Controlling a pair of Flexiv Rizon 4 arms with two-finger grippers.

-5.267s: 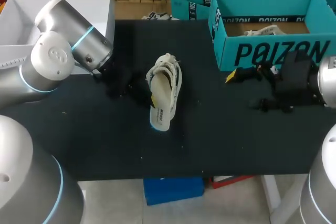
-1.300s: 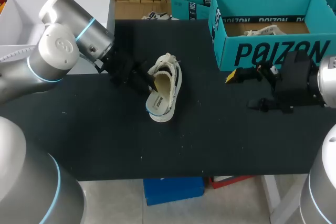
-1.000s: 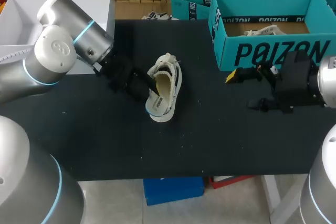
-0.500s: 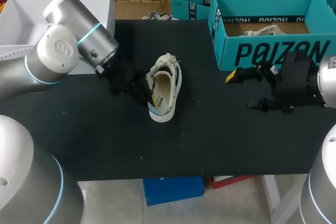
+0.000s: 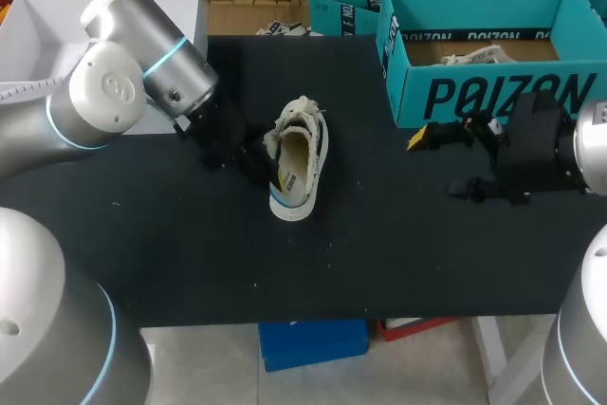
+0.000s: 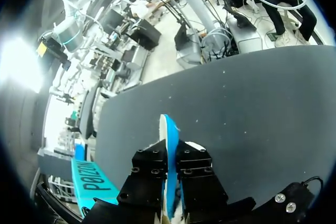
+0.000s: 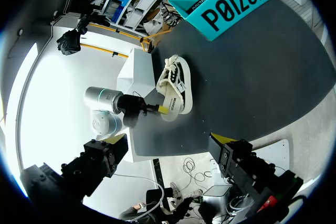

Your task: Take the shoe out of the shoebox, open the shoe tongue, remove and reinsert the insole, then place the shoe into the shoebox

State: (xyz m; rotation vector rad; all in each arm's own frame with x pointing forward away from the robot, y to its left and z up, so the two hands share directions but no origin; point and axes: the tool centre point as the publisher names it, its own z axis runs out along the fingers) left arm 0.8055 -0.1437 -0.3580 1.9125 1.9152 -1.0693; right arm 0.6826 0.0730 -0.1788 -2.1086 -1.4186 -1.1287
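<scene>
Shoe [image 5: 296, 163] lies mid-worktop [image 5: 190, 253], well in from every edge, with my left pincer [image 5: 272, 174] clamped on its insole near the heel. Well apart to the right, my right pincer [image 5: 441, 164] hangs spread, holding nothing, just before the shoebox [image 5: 493, 92] at the far right corner.

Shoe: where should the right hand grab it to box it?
On the white canvas sneaker, probably pinch the right-side collar wall from above-right. It sits sole-down with its opening up, and the left hand, shut on the insole, blocks the left side.
</scene>
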